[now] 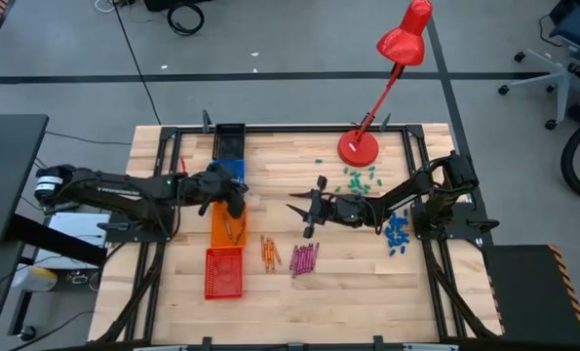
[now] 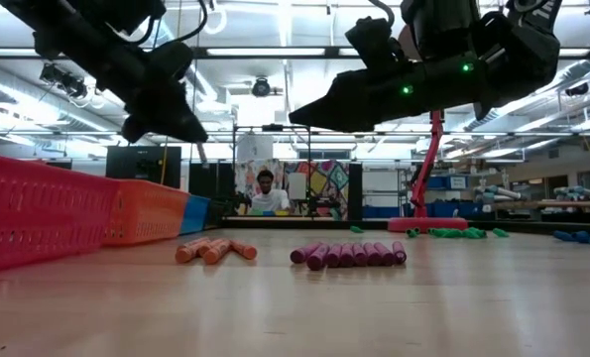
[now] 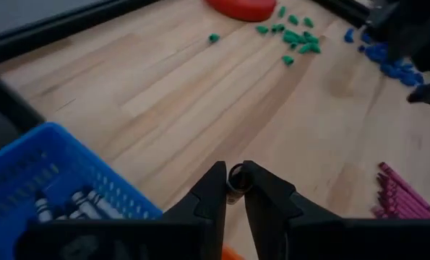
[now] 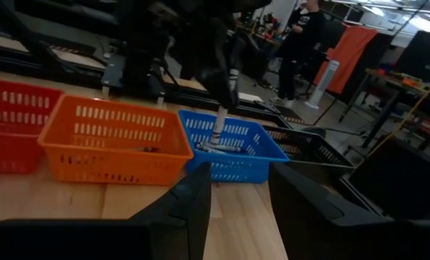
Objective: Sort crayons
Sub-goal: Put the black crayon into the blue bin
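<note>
Crayons, loose: an orange group (image 1: pixel 268 252) and a magenta-pink group (image 1: pixel 303 258) lie side by side on the counter (image 1: pixel 367 292), lower centre of the high view; in the low view the orange sticks (image 2: pixel 213 249) sit left of the pink row (image 2: pixel 349 254).

Crayons, binned: grey-silver sticks (image 3: pixel 66 206) lie in the blue basket (image 3: pixel 27 155), lower left of the left wrist view.

Crayon, held: one grey stick (image 4: pixel 220 119) hangs upright above the blue basket (image 4: pixel 233 148), centre of the right wrist view, pinched in the left pincer (image 3: pixel 235 189), whose fingers are narrow around its dark end.

Left pincer (image 1: pixel 235 200): left of centre in the high view, by the orange basket (image 1: pixel 223 226).

Right pincer (image 1: pixel 306 213): centre of the high view, above the pink group, fingers partly open, holding nothing.

Baskets: red basket (image 1: pixel 223 273) lower left, orange above it, blue (image 1: pixel 229 148) near the top edge of the counter.

Other: red lamp (image 1: pixel 382 83), green bits (image 1: pixel 358 178), blue bits (image 1: pixel 397 234) on the right half.
</note>
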Controlling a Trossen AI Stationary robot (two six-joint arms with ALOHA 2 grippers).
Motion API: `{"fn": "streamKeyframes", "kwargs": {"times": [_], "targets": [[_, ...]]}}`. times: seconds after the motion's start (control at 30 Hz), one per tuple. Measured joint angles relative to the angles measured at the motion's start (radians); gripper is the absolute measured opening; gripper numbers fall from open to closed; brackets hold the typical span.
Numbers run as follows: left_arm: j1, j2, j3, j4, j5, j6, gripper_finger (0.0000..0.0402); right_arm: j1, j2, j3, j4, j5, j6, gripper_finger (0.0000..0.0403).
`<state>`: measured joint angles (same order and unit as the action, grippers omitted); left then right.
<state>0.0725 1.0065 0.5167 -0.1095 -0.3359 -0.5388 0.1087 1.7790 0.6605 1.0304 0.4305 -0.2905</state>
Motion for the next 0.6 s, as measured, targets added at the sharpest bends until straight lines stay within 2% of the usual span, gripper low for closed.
{"fn": "streamKeyframes", "kwargs": {"times": [0.6], "targets": [[0.163,-0.035,0.000,-0.305,0.004,-0.129,0.0054,-0.001,0.000,0.000,-0.010,-0.014,-0.008,0.0142]]}}
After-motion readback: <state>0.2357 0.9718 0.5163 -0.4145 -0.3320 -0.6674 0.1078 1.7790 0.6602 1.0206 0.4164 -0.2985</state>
